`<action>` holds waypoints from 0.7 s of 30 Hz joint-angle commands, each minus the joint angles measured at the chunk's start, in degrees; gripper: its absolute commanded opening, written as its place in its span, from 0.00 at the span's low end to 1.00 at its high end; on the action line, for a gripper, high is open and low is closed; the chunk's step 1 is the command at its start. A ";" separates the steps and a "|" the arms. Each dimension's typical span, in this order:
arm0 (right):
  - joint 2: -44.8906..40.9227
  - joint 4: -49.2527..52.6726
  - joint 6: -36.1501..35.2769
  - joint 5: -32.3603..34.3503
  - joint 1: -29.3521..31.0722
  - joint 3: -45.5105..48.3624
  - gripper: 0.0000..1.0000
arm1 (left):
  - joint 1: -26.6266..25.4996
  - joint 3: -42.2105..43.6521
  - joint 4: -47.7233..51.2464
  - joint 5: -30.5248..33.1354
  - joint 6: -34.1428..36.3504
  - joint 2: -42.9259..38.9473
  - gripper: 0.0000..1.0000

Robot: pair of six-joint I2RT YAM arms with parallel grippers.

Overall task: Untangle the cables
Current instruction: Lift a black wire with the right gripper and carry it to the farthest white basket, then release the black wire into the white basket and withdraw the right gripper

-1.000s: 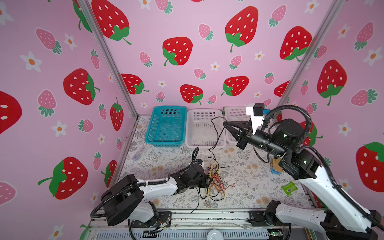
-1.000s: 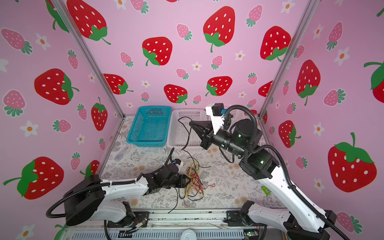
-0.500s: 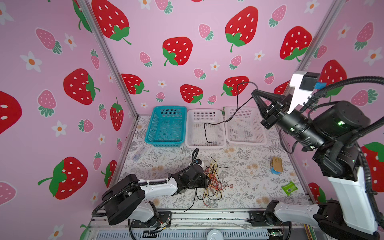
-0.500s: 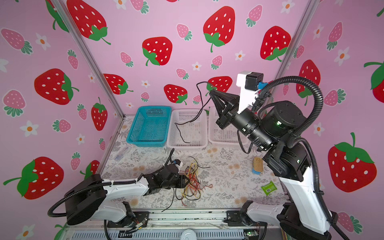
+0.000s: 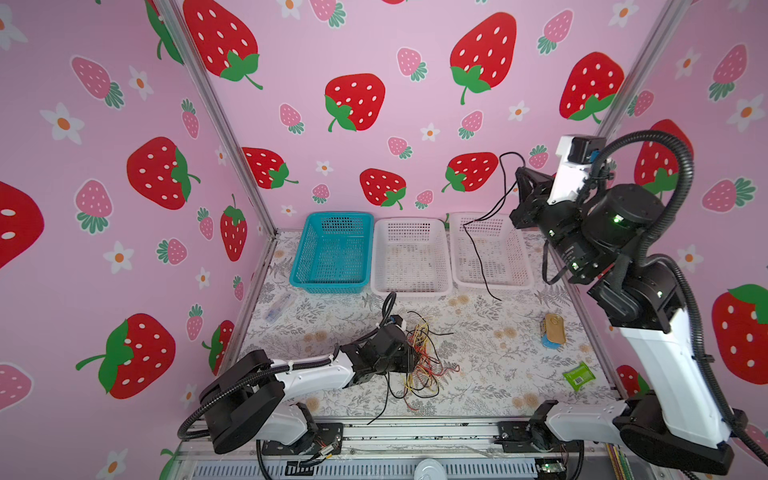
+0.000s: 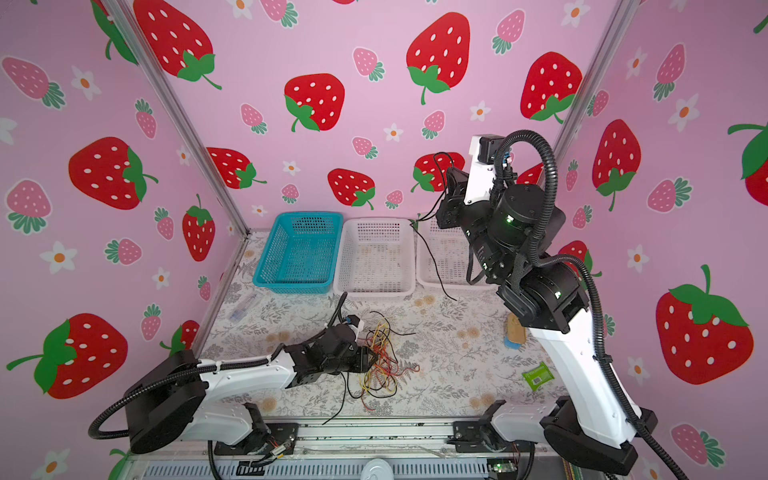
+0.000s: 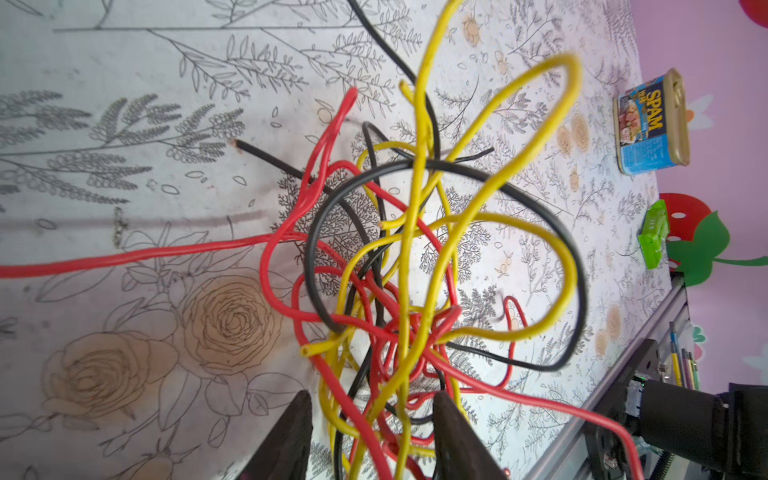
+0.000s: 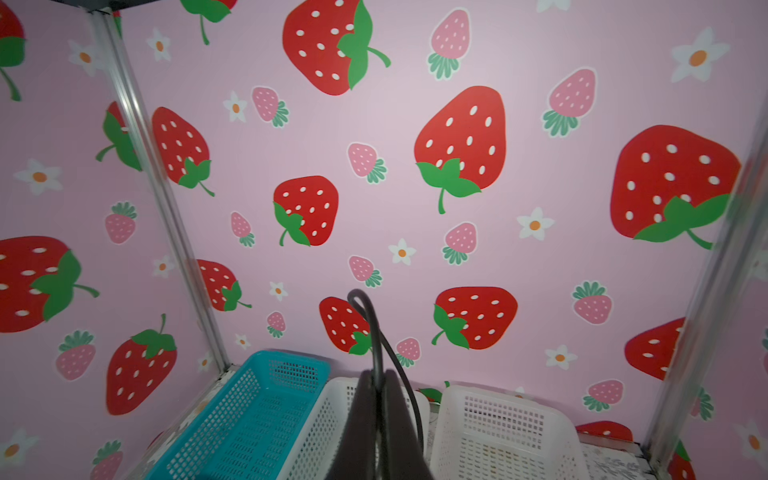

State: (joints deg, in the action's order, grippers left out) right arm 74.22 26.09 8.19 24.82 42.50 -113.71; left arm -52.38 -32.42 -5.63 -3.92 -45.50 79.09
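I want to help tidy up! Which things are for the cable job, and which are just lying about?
For the job: tangle, black cable; probably blue basket, middle basket, right basket.
Just lying about: Spam can, green packet, clear tube.

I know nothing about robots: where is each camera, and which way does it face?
Top views: side-by-side pair, high in front, looking down at the table and blue basket; left arm and right arm show.
Left wrist: on the left arm, looking along the left gripper into the cable tangle; only its parted fingers show.
Right wrist: on the raised right arm, facing the back wall; the right gripper, shut on a black cable, shows.
Shared: right wrist and top views catch the blue basket; left wrist and top views, the tangle.
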 commanded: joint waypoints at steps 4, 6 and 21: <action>3.95 -2.16 4.07 -3.94 -14.02 1.11 0.00 | 0.23 -2.72 1.40 1.11 0.32 -1.02 0.28; 6.00 -2.50 5.42 -5.13 -17.24 1.04 0.00 | 0.25 -2.90 1.58 1.13 0.32 -1.22 0.27; 10.66 -17.34 10.63 -10.16 -25.46 19.28 0.00 | 0.30 -2.72 1.85 1.64 -0.38 -2.62 0.26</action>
State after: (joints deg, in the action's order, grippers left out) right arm 86.89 15.22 17.10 15.51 18.06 -99.33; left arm -52.34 -32.97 -4.29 -3.44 -45.32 77.67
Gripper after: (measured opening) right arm 0.055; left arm 0.493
